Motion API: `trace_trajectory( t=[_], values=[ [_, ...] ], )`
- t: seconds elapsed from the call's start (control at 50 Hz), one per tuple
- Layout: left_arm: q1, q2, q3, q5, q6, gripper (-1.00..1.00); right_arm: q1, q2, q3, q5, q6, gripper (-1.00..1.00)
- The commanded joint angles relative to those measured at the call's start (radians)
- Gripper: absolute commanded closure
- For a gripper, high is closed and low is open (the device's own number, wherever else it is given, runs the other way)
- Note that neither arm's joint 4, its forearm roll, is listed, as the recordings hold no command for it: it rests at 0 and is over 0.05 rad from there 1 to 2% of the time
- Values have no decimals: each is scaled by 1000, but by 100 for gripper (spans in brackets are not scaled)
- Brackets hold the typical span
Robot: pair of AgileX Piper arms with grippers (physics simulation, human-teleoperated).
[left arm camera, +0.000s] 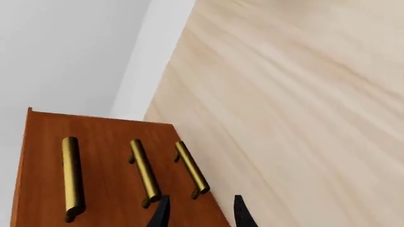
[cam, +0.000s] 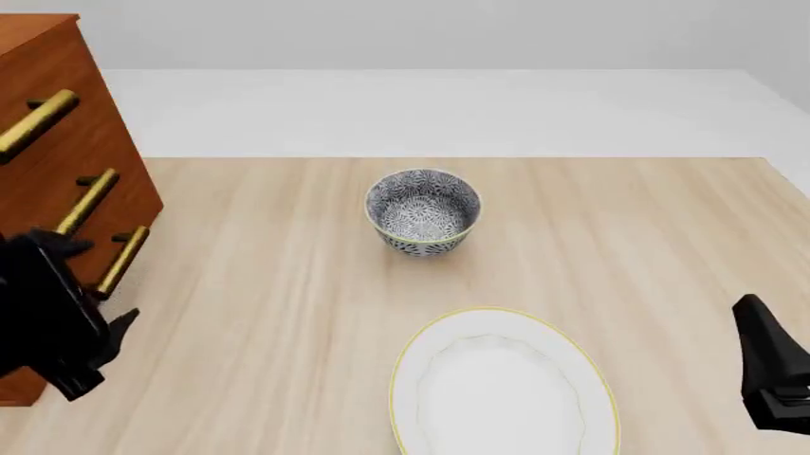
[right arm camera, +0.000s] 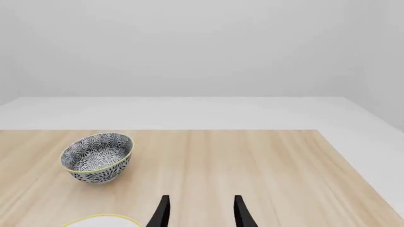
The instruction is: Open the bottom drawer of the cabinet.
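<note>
One cabinet (cam: 57, 123) is counted, with three brass handles (left arm camera: 144, 171); one patterned bowl (cam: 423, 211), one plate (cam: 504, 384), two hands (cam: 89, 341).

Your left arm (cam: 51, 322) is a matte black, blocky, angular housing beside the cabinet (cam: 64, 142). Your right arm (cam: 772, 374) is the same black, with a lighter grey edge. Your fingers (right arm camera: 162, 213) are thin black blades tapering to points.
</note>
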Motion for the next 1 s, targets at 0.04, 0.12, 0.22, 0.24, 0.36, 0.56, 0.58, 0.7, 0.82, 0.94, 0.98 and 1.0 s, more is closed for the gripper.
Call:
trace_trajectory(
  t=[0.04, 0.12, 0.22, 0.24, 0.36, 0.56, 0.58, 0.7, 0.82, 0.94, 0.98, 1.0],
  values=[
    [33, -19, 42, 10, 153, -100, 0, -1, 0, -1, 0, -100],
    [72, -27, 110, -38, 250, -100, 0, 1, 1, -2, 0, -100],
    [92, -20, 199, -110, 364, -100, 0, 2, 1, -3, 0, -100],
    [89, -12, 204, -121, 376, -100, 0, 2, 1, -3, 0, -100],
    [138, 56, 278, -301, 518, -100, 0, 3, 1, -4, 0, -100],
    [120, 186, 296, -451, 522, -100, 0, 1, 1, -2, 0, -100],
    [127, 197, 301, -481, 537, -100, 0, 2, 1, -2, 0, -100],
    [128, 300, 289, -609, 540, -100, 0, 0, 0, 0, 0, -100],
    [128, 386, 264, -699, 534, -100, 0, -1, 0, 0, 0, -100],
    [136, 459, 264, -765, 528, -100, 0, -1, 0, 0, 0, -100],
    [138, 470, 266, -776, 532, -100, 0, -1, 0, 0, 0, -100],
    [141, 485, 265, -789, 534, -100, 1, -1, 0, 0, 0, -100]
  ],
)
